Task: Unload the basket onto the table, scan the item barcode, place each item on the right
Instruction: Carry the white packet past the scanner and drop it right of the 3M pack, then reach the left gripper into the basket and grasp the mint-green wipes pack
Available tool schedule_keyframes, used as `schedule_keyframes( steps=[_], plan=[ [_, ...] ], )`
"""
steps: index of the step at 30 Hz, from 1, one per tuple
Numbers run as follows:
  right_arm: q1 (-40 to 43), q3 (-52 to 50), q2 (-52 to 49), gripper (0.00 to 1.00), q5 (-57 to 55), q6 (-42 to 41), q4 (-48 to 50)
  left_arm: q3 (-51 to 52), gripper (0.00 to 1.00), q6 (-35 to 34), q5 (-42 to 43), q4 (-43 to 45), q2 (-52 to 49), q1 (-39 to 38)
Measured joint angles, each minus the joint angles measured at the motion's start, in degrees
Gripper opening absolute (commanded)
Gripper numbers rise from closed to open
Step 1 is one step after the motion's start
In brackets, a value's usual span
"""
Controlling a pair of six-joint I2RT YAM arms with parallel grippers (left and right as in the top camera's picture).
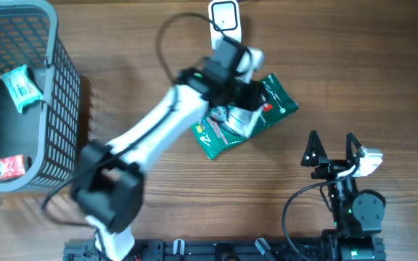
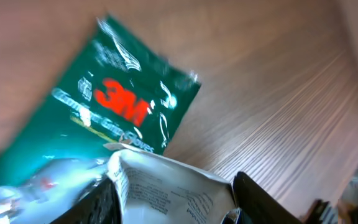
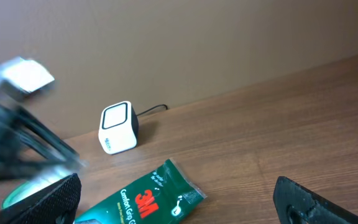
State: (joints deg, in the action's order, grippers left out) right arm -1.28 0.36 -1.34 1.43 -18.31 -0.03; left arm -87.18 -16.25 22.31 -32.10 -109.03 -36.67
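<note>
Black fingers (image 2: 253, 199) of the left hand (image 2: 176, 202), cut off by the lower edge of the left wrist view, pinch a crinkled white printed item above the glossy green 3M plastic packet (image 2: 123, 106). That print is too blurred to read. From overhead, the grey plastic mesh basket (image 1: 53, 87) at 9 o'clock is cropped by the frame, and the white left arm (image 1: 151, 123) hides the packet's middle. Green with red lettering and a pale panel, the packet lies slantwise near the centre of the brown wood-grain bench (image 1: 383, 72), at 6 o'clock from the small white cube scanner (image 1: 224, 16). At 4 o'clock the right hand (image 1: 332, 138) stands spread wide, holding nothing. A plain tan wall (image 3: 197, 43) rises behind the bench's far edge.
</note>
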Motion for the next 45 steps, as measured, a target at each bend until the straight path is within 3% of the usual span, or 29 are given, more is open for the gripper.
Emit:
schedule_keyframes(
  steps=[3, 8, 12, 17, 21, 24, 27, 30, 33, 37, 45],
  plan=[
    [0.0, 0.0, 0.0, 1.0, 0.0, 0.0, 0.0, 0.0, 0.53, -2.1, -0.5, 3.1, -6.5, -4.0],
    [0.0, 0.0, 0.0, 1.0, 0.0, 0.0, 0.0, 0.1, 1.0, -3.9, -2.6, 5.1, -11.3, -10.3],
    [0.0, 0.0, 0.0, 1.0, 0.0, 0.0, 0.0, -0.4, 1.0, -4.1, -7.6, 3.2, -10.8, -8.5],
    [0.0, 0.0, 0.0, 1.0, 0.0, 0.0, 0.0, -9.4, 1.0, -3.3, -10.1, -5.3, -5.5, 1.3],
    [0.0, 0.0, 0.0, 1.0, 0.0, 0.0, 0.0, -19.7, 1.0, 0.0, -11.1, -11.8, 6.7, 11.8],
    [0.0, 0.0, 0.0, 1.0, 0.0, 0.0, 0.0, -21.6, 1.0, 8.3, -11.4, -16.1, 16.8, 18.3],
    [0.0, 0.0, 0.0, 1.0, 0.0, 0.0, 0.0, -21.9, 1.0, 11.8, -12.1, -19.8, 24.9, 28.3],
    [0.0, 0.0, 0.0, 1.0, 0.0, 0.0, 0.0, -21.9, 1.0, 7.0, -16.5, -21.5, 26.5, 41.6],
    [0.0, 0.0, 0.0, 1.0, 0.0, 0.0, 0.0, -21.6, 1.0, -3.0, -19.8, -24.2, 24.9, 55.2],
    [0.0, 0.0, 0.0, 1.0, 0.0, 0.0, 0.0, -19.7, 1.0, -10.9, -21.6, -25.4, 21.0, 65.5],
    [0.0, 0.0, 0.0, 1.0, 0.0, 0.0, 0.0, -15.4, 1.0, -17.7, -22.1, -24.1, 5.7, 69.3]
  ],
)
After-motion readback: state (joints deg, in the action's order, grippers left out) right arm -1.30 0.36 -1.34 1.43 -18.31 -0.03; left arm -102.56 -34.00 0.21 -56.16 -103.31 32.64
